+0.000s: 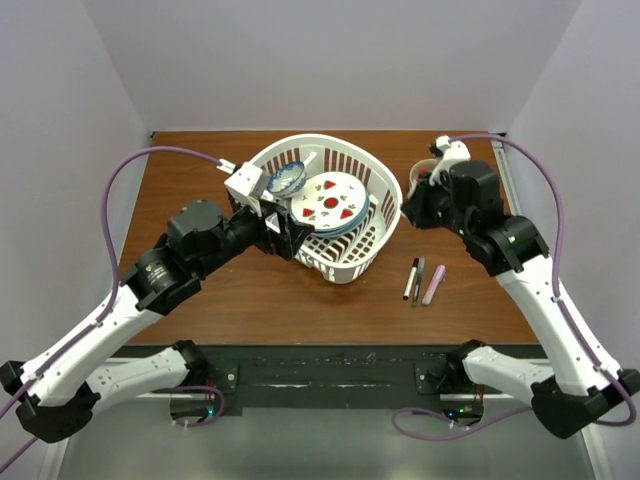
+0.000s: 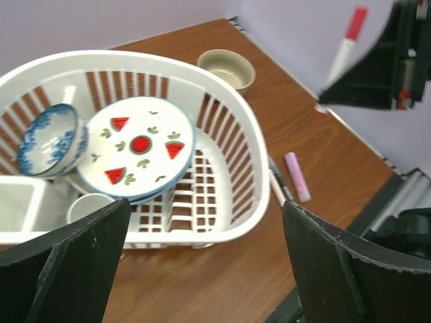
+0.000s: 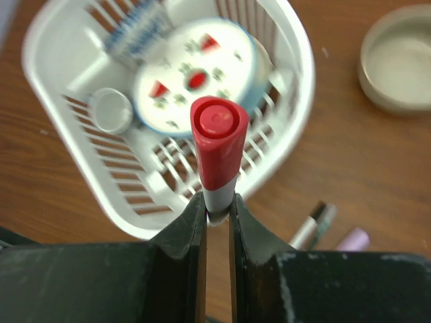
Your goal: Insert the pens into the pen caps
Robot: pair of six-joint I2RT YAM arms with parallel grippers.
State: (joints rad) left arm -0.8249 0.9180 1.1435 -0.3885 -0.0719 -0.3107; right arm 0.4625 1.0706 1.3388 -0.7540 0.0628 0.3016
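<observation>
White basket (image 1: 392, 205): snag hazard for the left gripper (image 1: 288, 232), spread wide and empty beside its rim. Right gripper (image 3: 217, 210): clamped low on a white-barrelled pen (image 3: 217, 195) with red cap (image 3: 217, 145), held aloft; so thin a grip may let it pivot or slip. Three loose pens (image 1: 419, 281) right of basket may roll if nudged; no legible writing anywhere.
</observation>
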